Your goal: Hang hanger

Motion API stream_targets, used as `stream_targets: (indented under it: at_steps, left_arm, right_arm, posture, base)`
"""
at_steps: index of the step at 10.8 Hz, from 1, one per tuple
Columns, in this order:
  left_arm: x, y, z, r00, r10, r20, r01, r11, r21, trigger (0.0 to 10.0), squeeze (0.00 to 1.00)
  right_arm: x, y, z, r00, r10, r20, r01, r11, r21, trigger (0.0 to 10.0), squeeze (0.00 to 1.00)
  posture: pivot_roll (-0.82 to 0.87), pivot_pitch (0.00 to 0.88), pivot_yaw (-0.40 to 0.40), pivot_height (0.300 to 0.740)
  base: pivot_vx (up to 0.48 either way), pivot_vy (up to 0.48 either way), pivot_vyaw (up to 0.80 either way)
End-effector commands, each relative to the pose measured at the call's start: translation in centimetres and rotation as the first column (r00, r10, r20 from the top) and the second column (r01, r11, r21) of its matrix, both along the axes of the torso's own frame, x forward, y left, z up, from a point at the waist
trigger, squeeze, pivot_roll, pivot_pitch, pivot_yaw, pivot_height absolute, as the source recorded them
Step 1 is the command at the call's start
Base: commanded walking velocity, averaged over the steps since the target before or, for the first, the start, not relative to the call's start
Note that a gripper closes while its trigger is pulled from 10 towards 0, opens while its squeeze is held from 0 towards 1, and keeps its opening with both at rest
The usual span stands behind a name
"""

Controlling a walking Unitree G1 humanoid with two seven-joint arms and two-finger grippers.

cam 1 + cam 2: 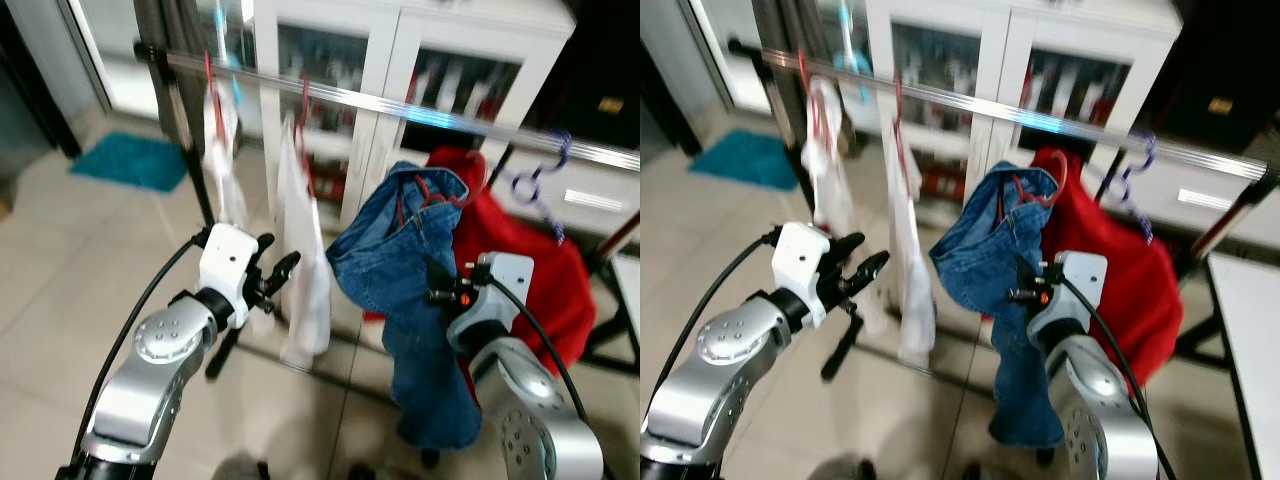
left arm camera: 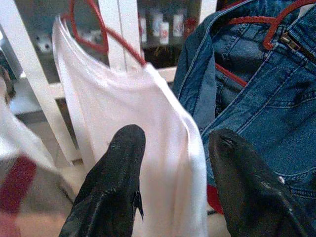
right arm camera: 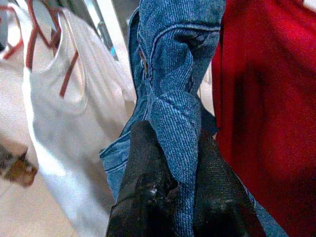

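Room: beige tiled floor, teal mat far left, white glass-door cabinet behind a chrome clothes rail on a black rack frame.

On the rail, left to right: a white garment on a red hanger, a white tank top on a 2nd red hanger, blue jeans on a red hanger, then a red garment just behind and beside the jeans. A purple hanger hangs bare farther right. Whether the jeans hanger's hook sits over the rail cannot be told; its top sits just below the rail line.

Right gripper: fingers pinched narrow on a fold of jeans denim, fabric bunched between them. Right arm raised, elbow bent, wrist level with the jeans' mid section, right up against the fabric.

Left gripper: fingers spread moderately, nothing between them. In the left wrist view they point at the tank top's side edge, with the jeans beside it; contact cannot be told. Left arm raised and bent, gripper in front of the tank top's lower half.
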State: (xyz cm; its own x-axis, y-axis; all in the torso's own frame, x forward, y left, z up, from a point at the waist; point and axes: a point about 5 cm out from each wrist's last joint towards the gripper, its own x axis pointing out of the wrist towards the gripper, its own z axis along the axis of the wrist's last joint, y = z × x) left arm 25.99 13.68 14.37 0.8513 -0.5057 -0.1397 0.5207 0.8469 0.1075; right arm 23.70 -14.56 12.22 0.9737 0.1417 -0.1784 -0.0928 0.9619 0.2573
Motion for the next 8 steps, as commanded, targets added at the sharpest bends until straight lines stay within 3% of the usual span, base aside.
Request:
stream_targets:
  at_steps: [1,8]
  left_arm:
    - [-0.12,-0.15,0.3,1.0,-0.003,0.009,0.003,1.0,0.001,10.0,0.0]
    - [-0.08,-0.15,0.3,1.0,-0.029,-0.002,0.029,0.999,0.014,10.0,0.0]
  right_arm:
    - [0.05,0.08,1.03,0.999,-0.004,0.054,0.004,1.0,-0.004,0.0,0.0]
    - [0.01,0.54,0.96,0.999,-0.015,0.049,0.014,1.0,0.008,0.0,0.0]
  posture:
    - [0.07,0.051,-0.043,0.74]
    - [0.07,0.062,-0.023,0.74]
  base:
    - [-0.289,0.0,0.0]
    - [-0.285,0.0,0.0]
